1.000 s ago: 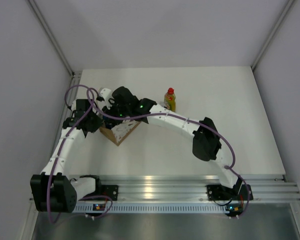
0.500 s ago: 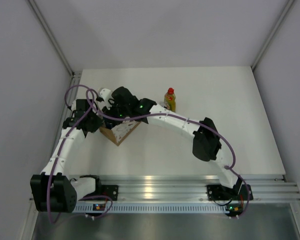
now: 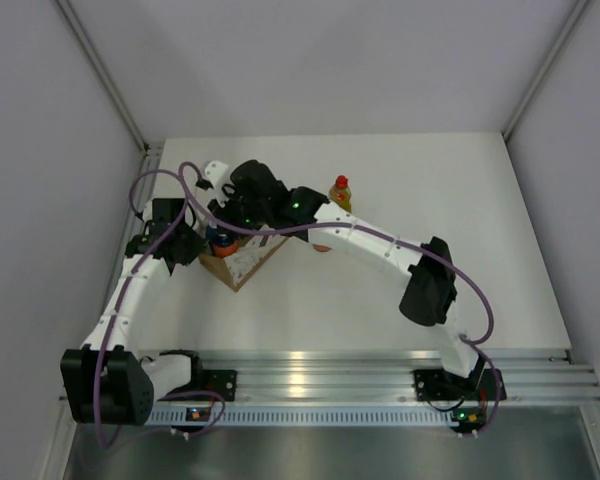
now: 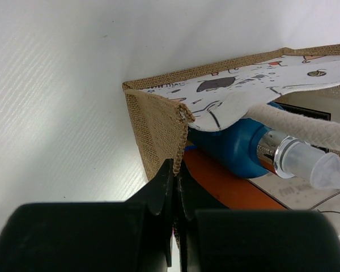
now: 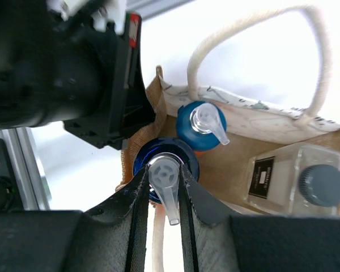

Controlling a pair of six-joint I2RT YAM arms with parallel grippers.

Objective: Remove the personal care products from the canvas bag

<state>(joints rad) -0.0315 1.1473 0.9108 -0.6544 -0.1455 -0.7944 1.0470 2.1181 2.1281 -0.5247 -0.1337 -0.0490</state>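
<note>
- Canvas bag [image 3: 242,262] is kept at the table's [image 3: 430,200] 9 o'clock, rim [image 4: 158,102] clamped by left claw [image 4: 175,175].
- yep, orange-and-blue bottle [image 5: 190,160] was just raised, cap [image 5: 163,170] clamped in right claw [image 5: 163,182]. Nearly freed, probably.

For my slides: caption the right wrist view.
Right claw pinches the pale cap of a blue-topped bottle inside the tan canvas bag.

Dark label [image 5: 264,177] on the flat bottle [image 5: 289,192]: print illegible.
</note>
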